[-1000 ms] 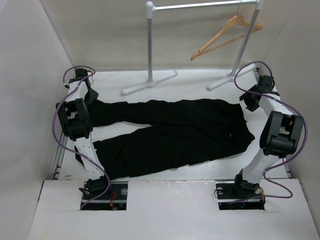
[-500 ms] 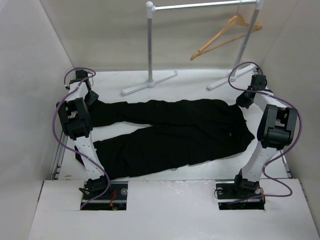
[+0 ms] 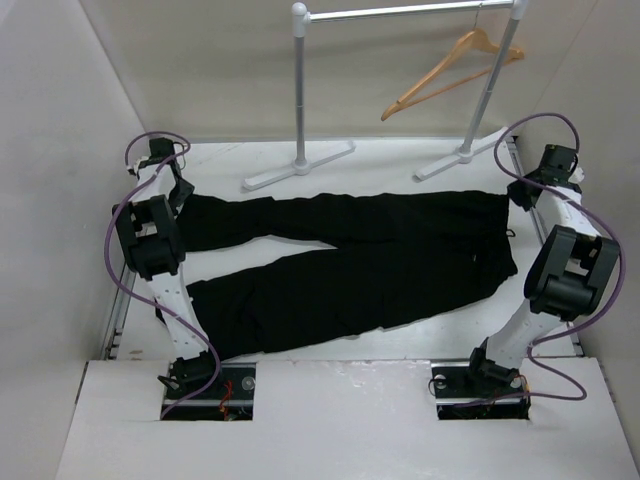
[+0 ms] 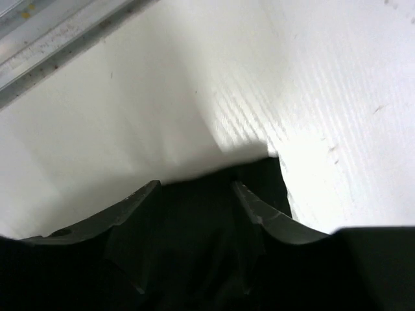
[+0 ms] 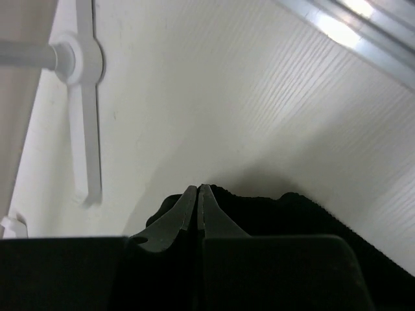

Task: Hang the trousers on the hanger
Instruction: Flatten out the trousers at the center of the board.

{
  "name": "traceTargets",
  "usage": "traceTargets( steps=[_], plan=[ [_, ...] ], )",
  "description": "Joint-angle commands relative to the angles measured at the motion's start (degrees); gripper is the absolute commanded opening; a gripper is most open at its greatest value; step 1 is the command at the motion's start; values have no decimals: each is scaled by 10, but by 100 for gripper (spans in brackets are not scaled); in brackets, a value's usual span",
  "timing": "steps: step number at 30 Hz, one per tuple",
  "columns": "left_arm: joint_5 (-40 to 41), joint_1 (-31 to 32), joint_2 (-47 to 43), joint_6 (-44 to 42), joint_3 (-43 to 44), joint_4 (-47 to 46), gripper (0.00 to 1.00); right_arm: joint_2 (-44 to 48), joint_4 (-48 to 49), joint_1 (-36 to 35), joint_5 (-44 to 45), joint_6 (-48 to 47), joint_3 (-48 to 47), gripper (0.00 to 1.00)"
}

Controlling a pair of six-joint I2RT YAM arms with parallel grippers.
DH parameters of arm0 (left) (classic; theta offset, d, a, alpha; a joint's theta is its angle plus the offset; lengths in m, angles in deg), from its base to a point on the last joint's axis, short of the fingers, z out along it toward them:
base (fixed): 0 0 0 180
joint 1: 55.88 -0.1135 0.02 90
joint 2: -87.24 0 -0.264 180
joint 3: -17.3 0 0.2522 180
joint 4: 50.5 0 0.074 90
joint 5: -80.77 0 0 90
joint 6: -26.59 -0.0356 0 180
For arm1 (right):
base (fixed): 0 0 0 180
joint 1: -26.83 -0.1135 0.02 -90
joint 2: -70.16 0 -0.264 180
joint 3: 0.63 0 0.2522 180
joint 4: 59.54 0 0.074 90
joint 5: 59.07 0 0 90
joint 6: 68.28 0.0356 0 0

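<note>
Two right fingers (image 5: 180, 215) tight on trousers (image 5: 295, 217)

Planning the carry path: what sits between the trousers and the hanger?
In the top view, only a bare strip of table and the rail stand's right foot lie between the trousers and the hanger, which hangs above.

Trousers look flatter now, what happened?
The right fingers, shut on the waistband, pulled the trousers rightward, stretching them smooth. The left fingers stayed at a leg end; the hanger stayed on the rail.
</note>
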Motion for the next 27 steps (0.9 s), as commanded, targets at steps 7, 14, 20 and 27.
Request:
traceTargets(
  steps=[7,14,20,27],
  plan=[
    [-56,8,-31,10,21,-42,55,-9,41,-5,-1,11,5,6],
    [-55,32,-16,2,25,-66,56,-9,50,-19,-9,8,18,7],
    [-18,35,45,-9,71,-8,50,-3,56,-22,-13,8,32,7],
    [32,16,31,-9,89,-11,5,-9,53,-21,-8,10,13,7]
  ],
)
